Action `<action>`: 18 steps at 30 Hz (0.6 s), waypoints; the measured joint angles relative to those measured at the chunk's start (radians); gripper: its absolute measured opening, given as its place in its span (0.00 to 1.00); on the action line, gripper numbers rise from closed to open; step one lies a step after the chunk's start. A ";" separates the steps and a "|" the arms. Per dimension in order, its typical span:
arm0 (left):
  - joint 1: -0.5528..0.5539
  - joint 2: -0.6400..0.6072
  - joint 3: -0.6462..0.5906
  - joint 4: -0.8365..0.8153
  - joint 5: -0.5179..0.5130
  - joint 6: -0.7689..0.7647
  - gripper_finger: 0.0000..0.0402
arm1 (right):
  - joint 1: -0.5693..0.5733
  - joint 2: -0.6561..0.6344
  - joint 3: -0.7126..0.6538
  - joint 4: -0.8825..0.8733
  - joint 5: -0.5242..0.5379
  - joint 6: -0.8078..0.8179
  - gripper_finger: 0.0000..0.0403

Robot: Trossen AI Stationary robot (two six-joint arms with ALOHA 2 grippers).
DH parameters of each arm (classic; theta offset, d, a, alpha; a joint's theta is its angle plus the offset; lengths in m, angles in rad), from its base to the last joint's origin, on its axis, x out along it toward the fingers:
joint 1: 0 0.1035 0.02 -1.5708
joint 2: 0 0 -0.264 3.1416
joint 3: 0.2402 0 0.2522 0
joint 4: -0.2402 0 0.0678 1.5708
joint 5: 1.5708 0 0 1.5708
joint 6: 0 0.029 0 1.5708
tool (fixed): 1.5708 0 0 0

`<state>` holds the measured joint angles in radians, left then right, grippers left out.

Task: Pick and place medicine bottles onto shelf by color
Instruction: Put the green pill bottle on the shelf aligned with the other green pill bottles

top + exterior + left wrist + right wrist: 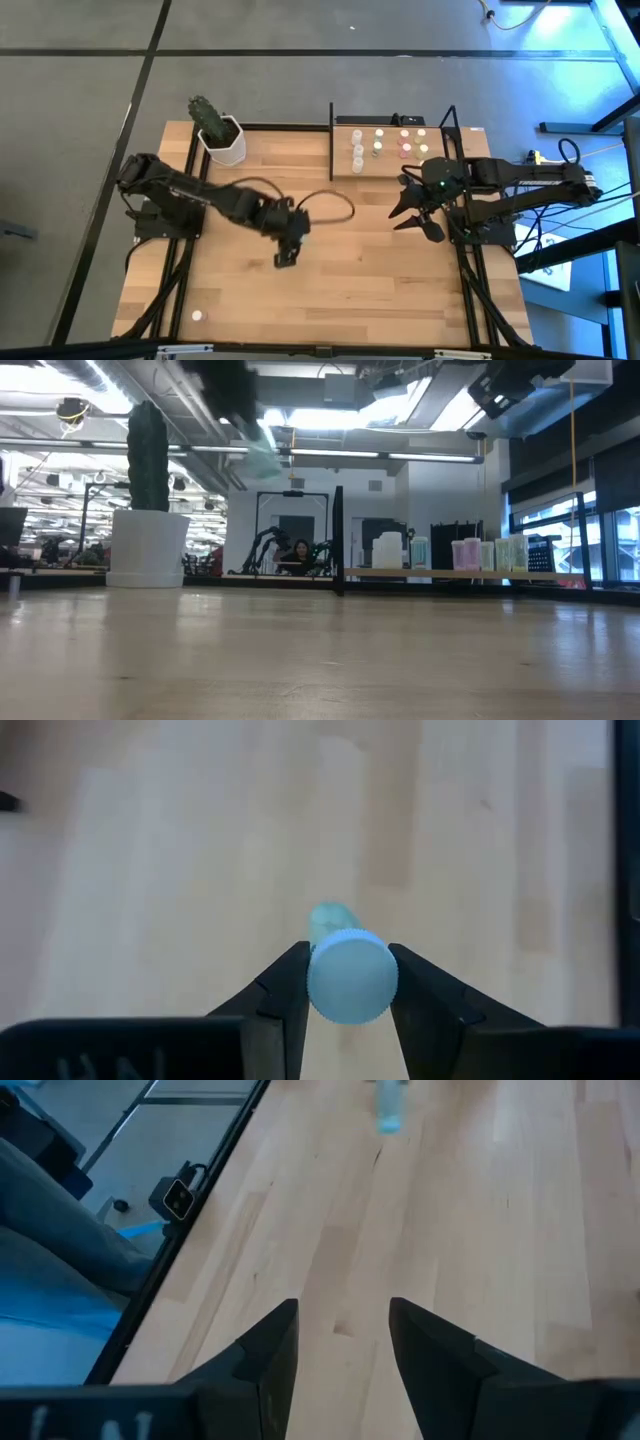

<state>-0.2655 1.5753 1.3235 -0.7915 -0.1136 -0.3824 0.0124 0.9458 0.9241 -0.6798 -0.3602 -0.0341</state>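
Gripping a white-capped bottle (pixel 349 976), left claw (pixel 349 990) hangs above tabletop (pixel 200 870).

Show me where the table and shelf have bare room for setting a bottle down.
The table is bare between the left claw, shut on a bottle, and the open right claw. The near edge holds only one lone bottle. The shelf is crowded on its right half; its left strip beside the plant pot looks free.
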 joint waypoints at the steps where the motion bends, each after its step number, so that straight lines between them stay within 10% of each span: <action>1: 0.026 0.000 0.003 0.000 0.000 0.027 0.27 | 0.000 -0.008 0.000 -0.006 0.003 0.000 0.40; 18: 0.237 0.102 0.005 0.216 0.087 0.236 0.27 | 0.000 -0.039 0.000 -0.002 0.098 0.001 0.40</action>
<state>-0.0281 1.6768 1.3289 -0.5757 -0.0270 -0.1463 0.0124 0.9070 0.9241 -0.6818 -0.2619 -0.0333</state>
